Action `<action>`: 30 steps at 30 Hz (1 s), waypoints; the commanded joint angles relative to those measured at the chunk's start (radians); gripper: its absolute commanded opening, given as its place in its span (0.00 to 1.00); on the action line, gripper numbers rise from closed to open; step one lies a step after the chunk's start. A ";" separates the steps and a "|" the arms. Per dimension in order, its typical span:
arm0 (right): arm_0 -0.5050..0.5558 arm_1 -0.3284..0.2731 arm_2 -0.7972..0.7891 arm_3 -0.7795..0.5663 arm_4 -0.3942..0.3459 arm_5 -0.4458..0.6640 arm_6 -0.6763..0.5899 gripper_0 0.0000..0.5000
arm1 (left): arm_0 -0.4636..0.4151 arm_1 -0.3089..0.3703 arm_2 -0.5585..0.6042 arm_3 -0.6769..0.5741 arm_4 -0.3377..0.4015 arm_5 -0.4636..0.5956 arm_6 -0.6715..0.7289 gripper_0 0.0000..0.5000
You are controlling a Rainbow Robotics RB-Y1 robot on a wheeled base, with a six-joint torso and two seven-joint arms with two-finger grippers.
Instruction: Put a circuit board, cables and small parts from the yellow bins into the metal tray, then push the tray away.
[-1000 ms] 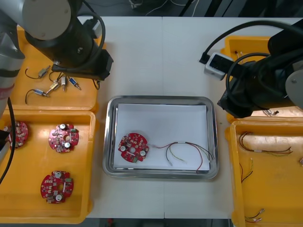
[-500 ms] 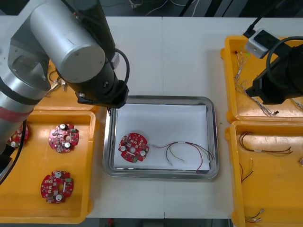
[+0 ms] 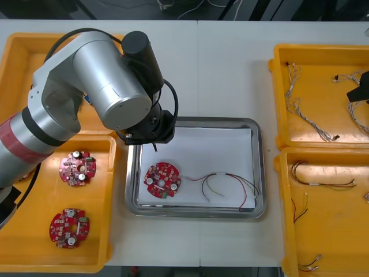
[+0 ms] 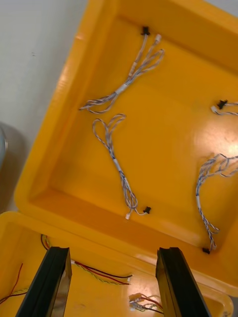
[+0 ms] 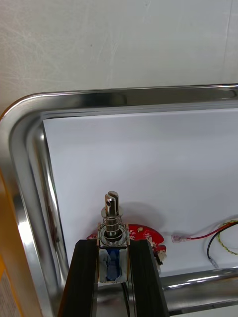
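Observation:
My left gripper (image 5: pixel 113 257) is shut on a small metal part (image 5: pixel 112 223) with a blue body, held above the metal tray (image 5: pixel 29 163), just beyond the round red circuit board (image 5: pixel 144 235). In the front view the left arm's wrist (image 3: pixel 147 130) hangs over the tray's (image 3: pixel 196 122) far left corner. The circuit board (image 3: pixel 162 179) and a red and yellow cable (image 3: pixel 228 186) lie on the tray's white inside. My right gripper (image 4: pixel 114 282) stands open over the right bins, above twisted blue and white cables (image 4: pixel 116 163).
Three more circuit boards (image 3: pixel 76 168) lie in the near left yellow bin (image 3: pixel 34 259). The far right bin (image 3: pixel 279 98) holds twisted cables (image 3: pixel 300 107); the near right bin (image 3: pixel 285 231) holds red and yellow cables (image 3: pixel 323 176). Bare table lies beyond the tray.
The left arm swung from the far left bin to over the tray's far left corner, carrying the small metal part. The right arm drew back to the right, still over the far right bin.

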 commanded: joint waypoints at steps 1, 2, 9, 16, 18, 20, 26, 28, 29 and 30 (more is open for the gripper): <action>-0.033 -0.041 -0.061 0.052 0.057 0.003 -0.035 1.00 | 0.016 -0.014 -0.047 0.053 -0.015 -0.071 -0.002 0.00; -0.033 -0.041 -0.064 0.061 0.070 0.003 -0.032 1.00 | 0.017 -0.015 -0.054 0.061 -0.023 -0.080 -0.002 0.00; -0.033 -0.041 -0.081 0.135 0.140 0.003 -0.023 1.00 | 0.017 -0.017 -0.099 0.122 -0.047 -0.145 -0.003 0.00; -0.033 -0.046 -0.102 0.213 0.183 0.003 -0.008 1.00 | 0.028 -0.017 -0.134 0.159 -0.066 -0.211 -0.005 0.00; -0.033 -0.046 -0.101 0.234 0.180 0.003 -0.005 1.00 | 0.029 -0.017 -0.134 0.162 -0.067 -0.212 -0.005 0.00; -0.033 -0.046 -0.101 0.263 0.177 0.003 -0.002 1.00 | 0.031 -0.017 -0.136 0.163 -0.067 -0.214 -0.003 0.00; -0.033 -0.049 -0.074 0.335 0.165 -0.001 0.028 1.00 | 0.034 -0.011 -0.143 0.165 -0.066 -0.214 0.003 0.07; -0.033 -0.050 -0.059 0.343 0.166 -0.027 0.032 1.00 | 0.034 -0.011 -0.143 0.165 -0.066 -0.217 0.006 0.38; -0.033 -0.050 -0.051 0.349 0.169 -0.042 0.038 1.00 | 0.035 -0.009 -0.143 0.165 -0.067 -0.218 0.009 0.56; -0.036 -0.050 -0.047 0.355 0.169 -0.056 0.041 1.00 | 0.035 -0.009 -0.143 0.165 -0.072 -0.220 0.010 0.71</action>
